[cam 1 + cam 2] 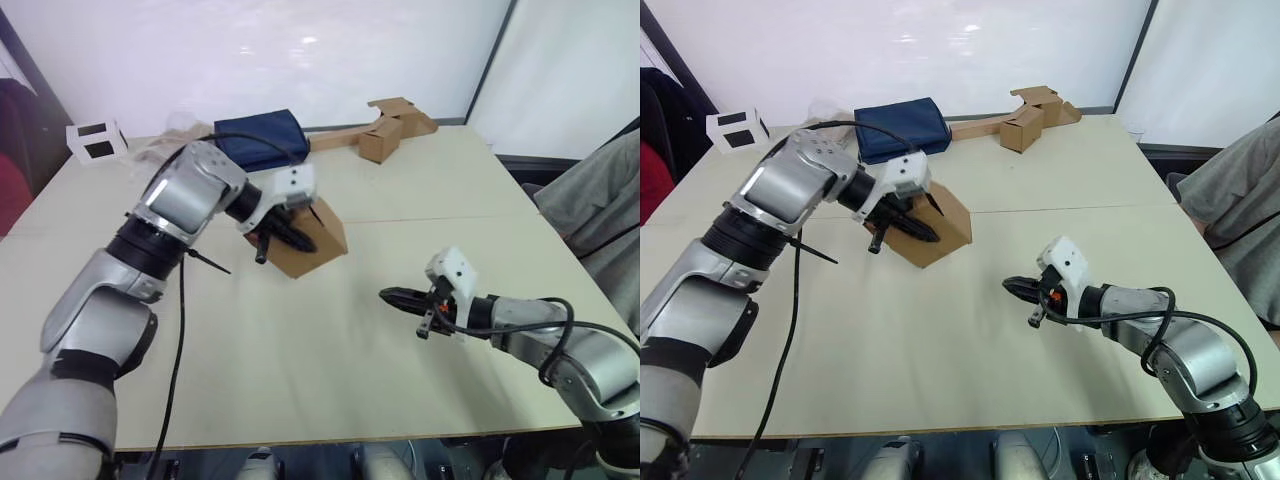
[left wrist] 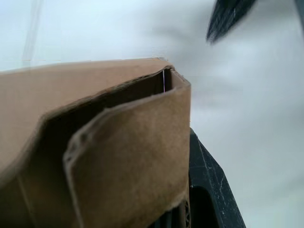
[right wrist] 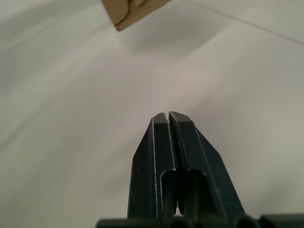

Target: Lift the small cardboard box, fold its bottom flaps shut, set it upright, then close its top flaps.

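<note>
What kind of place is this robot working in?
Probably a lab or test booth rather than a home. A plain pale table stands against white screen walls, and a white cube with black squares sits at the far corner while the left gripper holds the small cardboard box.

Tilted small cardboard box [image 1: 940, 232] in left fingers [image 1: 902, 226]

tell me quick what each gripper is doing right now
Left gripper: shut on the small cardboard box, tilted above the table.
Right gripper: shut, empty.
</note>
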Robot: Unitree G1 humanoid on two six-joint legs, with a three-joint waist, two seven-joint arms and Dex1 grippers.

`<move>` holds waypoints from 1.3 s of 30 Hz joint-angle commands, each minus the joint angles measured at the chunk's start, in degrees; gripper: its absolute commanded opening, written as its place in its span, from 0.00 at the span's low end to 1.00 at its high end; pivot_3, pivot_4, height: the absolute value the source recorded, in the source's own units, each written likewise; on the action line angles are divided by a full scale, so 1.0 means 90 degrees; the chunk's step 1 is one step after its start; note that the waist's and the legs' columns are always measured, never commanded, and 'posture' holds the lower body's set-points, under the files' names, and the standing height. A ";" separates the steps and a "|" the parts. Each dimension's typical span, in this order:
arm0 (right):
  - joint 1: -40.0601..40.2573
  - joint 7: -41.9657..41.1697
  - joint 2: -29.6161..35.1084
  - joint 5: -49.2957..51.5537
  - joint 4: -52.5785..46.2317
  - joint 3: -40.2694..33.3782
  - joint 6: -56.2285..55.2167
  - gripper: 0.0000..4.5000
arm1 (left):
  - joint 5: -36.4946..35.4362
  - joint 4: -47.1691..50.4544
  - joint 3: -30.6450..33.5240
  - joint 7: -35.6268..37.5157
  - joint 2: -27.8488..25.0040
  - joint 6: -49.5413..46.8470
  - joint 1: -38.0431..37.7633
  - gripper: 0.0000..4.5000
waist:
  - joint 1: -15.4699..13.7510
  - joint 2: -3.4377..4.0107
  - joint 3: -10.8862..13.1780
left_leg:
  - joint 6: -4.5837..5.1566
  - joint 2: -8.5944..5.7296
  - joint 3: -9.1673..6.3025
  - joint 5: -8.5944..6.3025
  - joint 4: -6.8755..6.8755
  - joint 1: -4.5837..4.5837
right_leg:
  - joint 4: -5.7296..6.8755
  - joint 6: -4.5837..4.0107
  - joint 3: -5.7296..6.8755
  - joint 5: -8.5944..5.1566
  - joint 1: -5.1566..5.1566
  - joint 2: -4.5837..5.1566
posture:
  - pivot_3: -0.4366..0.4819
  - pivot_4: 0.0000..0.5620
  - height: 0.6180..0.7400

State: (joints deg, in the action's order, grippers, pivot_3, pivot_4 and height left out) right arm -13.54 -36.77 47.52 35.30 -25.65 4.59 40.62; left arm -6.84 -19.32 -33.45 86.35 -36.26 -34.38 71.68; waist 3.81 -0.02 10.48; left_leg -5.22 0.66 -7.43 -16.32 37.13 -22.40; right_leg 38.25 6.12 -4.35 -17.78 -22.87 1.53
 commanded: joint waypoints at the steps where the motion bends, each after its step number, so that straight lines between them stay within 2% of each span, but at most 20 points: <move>1: 0.0012 -0.0136 0.0164 -0.0426 -0.0626 0.0310 0.0018 0.01 | 0.0582 0.0213 -0.0501 0.0455 0.0034 0.0007 0.0285 0.00 | 0.0000 -0.0002 0.0001 | 0.0001 0.0000 0.0000 0.0000 0.0000 -0.0001 | -0.0002 0.0000 0.0000 0.0000 0.0000 0.0000 | 0.48 0.27 1.00; 5: 0.0084 -0.0005 0.0100 -0.0496 -0.1096 0.0362 0.0264 0.01 | 0.0645 0.0649 -0.0892 0.0683 -0.0042 -0.0338 0.0333 0.00 | 0.0008 -0.0003 0.0002 | 0.0002 0.0002 -0.0001 -0.0001 0.0000 -0.0002 | -0.0002 0.0000 0.0000 0.0000 0.0000 0.0000 | 0.48 0.27 1.00; 10: 0.0304 0.0215 0.0028 -0.0434 -0.1631 0.0178 0.0570 0.01 | 0.0824 0.0524 -0.1084 0.0683 0.0151 -0.0432 0.0258 0.00 | -0.0025 -0.0003 0.0002 | 0.0002 0.0002 -0.0002 -0.0001 0.0003 -0.0002 | 0.0000 0.0000 0.0001 0.0000 0.0002 0.0001 | 0.48 0.27 1.00; 14: 0.0354 0.0282 0.0032 -0.0460 -0.1792 0.0135 0.0755 0.00 | 0.0966 0.0392 -0.0948 0.0498 0.0382 -0.0326 0.0198 0.22 | -0.0077 -0.0004 0.0002 | 0.0003 0.0002 -0.0002 -0.0002 0.0006 -0.0002 | 0.0000 0.0000 0.0001 0.0000 0.0003 0.0001 | 0.48 0.27 1.00; 16: 0.0380 0.0266 0.0054 -0.0457 -0.1827 0.0100 0.0807 0.00 | 0.0834 0.0320 -0.0859 0.0623 0.0407 -0.0413 0.0350 0.44 | -0.0095 -0.0004 0.0002 | 0.0003 0.0002 -0.0002 -0.0002 0.0006 -0.0002 | 0.0000 0.0000 0.0001 0.0000 0.0003 0.0001 | 0.48 0.27 1.00; 17: 0.0369 0.0245 0.0062 -0.0455 -0.1809 0.0086 0.0819 0.00 | 0.0673 0.0227 -0.0786 0.0665 0.0432 -0.0590 0.0512 0.49 | -0.0096 -0.0004 0.0003 | 0.0003 0.0002 -0.0002 -0.0002 0.0006 -0.0001 | 0.0000 0.0000 0.0001 0.0000 0.0003 0.0001 | 0.48 0.27 1.00; 23: 0.0317 0.0129 -0.0005 -0.0473 -0.1651 0.0023 0.0776 0.00 | -0.0330 -0.0071 -0.0343 0.0683 0.0137 -0.1275 0.1291 0.49 | -0.0131 -0.0007 0.0004 | 0.0004 0.0002 -0.0002 -0.0002 0.0006 -0.0002 | 0.0002 0.0000 0.0002 0.0000 0.0002 0.0000 | 0.48 0.27 1.00; 28: 0.0574 0.0108 -0.0269 -0.0387 -0.1363 -0.0320 0.0558 0.00 | -0.0905 -0.0687 0.1049 0.0462 -0.0132 -0.1855 0.1453 0.49 | -0.0121 -0.0006 0.0003 | 0.0004 0.0002 -0.0001 -0.0002 0.0005 0.0001 | 0.0007 0.0000 0.0002 0.0000 0.0001 -0.0001 | 0.48 0.27 1.00; 32: 0.0805 0.0089 -0.0483 -0.0495 -0.0978 -0.0529 0.0164 0.00 | -0.0997 -0.0643 0.2248 -0.0647 -0.0561 -0.1737 0.0307 0.49 | -0.0075 0.0004 -0.0002 | 0.0004 0.0004 0.0001 -0.0002 0.0004 0.0008 | 0.0009 0.0000 -0.0001 -0.0001 0.0003 0.0000 | 0.48 0.27 1.00; 35: 0.0814 -0.0039 -0.0724 -0.0342 -0.0705 -0.0702 -0.0062 0.00 | -0.1271 0.0110 0.3027 -0.1185 -0.0687 -0.1682 -0.0882 0.49 | -0.0050 0.0001 -0.0002 | 0.0003 0.0007 -0.0001 -0.0002 0.0002 0.0011 | 0.0019 -0.0001 -0.0001 -0.0001 0.0001 -0.0001 | 0.48 0.27 1.00; 39: 0.0601 -0.0252 -0.0897 -0.0468 -0.0162 -0.0608 -0.0311 0.00 | -0.1415 0.0843 0.4164 -0.2550 -0.0308 -0.1239 -0.2542 0.49 | -0.0094 -0.0010 0.0001 | 0.0001 0.0008 -0.0003 0.0000 0.0018 0.0000 | 0.0018 0.0000 0.0002 0.0000 0.0000 0.0010 | 0.48 0.27 1.00</move>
State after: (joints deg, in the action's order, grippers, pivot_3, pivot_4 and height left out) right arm -6.99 -37.89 40.06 31.49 -28.20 -0.53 39.92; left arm -18.37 -15.89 -1.27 69.15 -39.32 -47.68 50.59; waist 2.96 -0.11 10.49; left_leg -5.21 0.73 -7.47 -16.32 37.30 -22.42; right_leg 38.40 6.12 -4.33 -17.78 -22.88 1.62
